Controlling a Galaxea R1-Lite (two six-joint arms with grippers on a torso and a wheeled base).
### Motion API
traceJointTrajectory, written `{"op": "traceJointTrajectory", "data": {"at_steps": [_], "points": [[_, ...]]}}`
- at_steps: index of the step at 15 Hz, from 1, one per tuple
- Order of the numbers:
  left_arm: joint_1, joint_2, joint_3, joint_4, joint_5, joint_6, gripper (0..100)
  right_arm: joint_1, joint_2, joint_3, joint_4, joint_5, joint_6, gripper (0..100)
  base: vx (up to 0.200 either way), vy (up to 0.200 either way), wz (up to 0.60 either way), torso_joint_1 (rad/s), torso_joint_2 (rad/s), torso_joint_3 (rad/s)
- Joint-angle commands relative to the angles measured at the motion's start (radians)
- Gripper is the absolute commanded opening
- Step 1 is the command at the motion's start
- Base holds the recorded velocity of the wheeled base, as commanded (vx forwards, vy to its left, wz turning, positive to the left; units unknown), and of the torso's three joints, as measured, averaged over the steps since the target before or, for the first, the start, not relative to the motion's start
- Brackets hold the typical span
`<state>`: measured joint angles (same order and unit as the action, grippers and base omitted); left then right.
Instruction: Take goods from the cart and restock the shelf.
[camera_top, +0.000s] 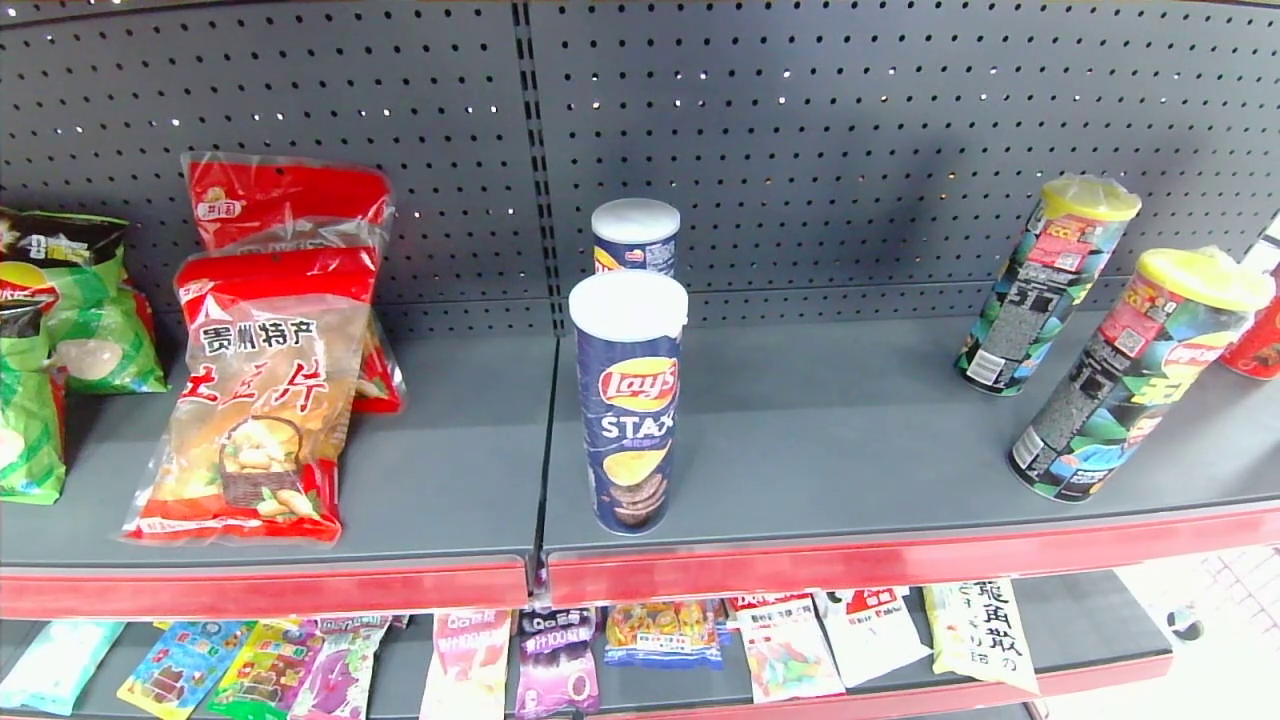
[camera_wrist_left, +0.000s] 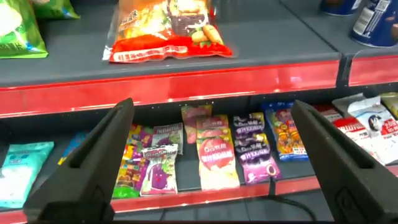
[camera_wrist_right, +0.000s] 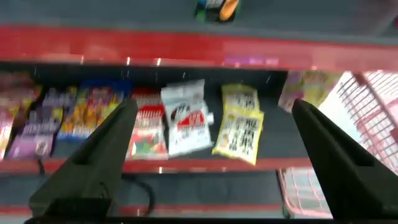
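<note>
Upper shelf (camera_top: 850, 430), grey deck with a red front lip, pegboard back. Near the middle seam stands a blue chip canister (camera_top: 630, 400), upright, white lid, close to the front edge; a second blue canister (camera_top: 635, 235) stands directly behind it, against the back. Toward the robot's left, a red potato-chip bag (camera_top: 250, 420) leans back on another red bag (camera_top: 285, 205) behind it; green bags (camera_top: 60, 300) sit further left at the edge of the head view. Toward the right, two yellow-lidded canisters (camera_top: 1045, 285) (camera_top: 1135, 375) stand one behind the other, well apart from the blue pair. Lower shelf (camera_top: 1090, 610) carries a row of flat candy packets (camera_top: 660, 635) laid along its front. Left tool (camera_wrist_left: 212, 104): fingers spread wide, nothing between them, held in front of the lower shelf's packets, the upper shelf's red lip above it. Right tool (camera_wrist_right: 214, 102): fingers likewise spread and empty, facing the lower shelf's white packet (camera_wrist_right: 186, 121) and yellow packet (camera_wrist_right: 239, 124). Pink wire cart (camera_wrist_right: 376, 99) shows near the lower shelf in the right wrist view; its contents cannot be made out.
</note>
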<state>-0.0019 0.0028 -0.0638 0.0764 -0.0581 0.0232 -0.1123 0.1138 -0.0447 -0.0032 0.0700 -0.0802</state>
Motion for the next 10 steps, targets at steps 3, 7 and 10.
{"op": "traceJointTrajectory", "data": {"at_steps": [3, 7, 10], "points": [[0.000, -0.003, 0.006, 0.000, -0.020, -0.002, 100, 0.097, -0.028, 0.042, 0.011, -0.027, 0.065, 100, 0.000, 0.000, 0.00, 0.000, 0.00, 0.000], [0.000, -0.003, 0.012, -0.004, -0.016, -0.006, 100, 0.132, -0.074, 0.043, 0.008, -0.027, 0.069, 100, 0.000, 0.000, 0.00, 0.000, 0.00, 0.000], [0.000, -0.003, 0.061, -0.070, 0.026, -0.029, 100, 0.112, -0.112, 0.045, 0.008, -0.056, 0.065, 100, 0.000, 0.000, 0.00, 0.000, 0.00, 0.000]]}}
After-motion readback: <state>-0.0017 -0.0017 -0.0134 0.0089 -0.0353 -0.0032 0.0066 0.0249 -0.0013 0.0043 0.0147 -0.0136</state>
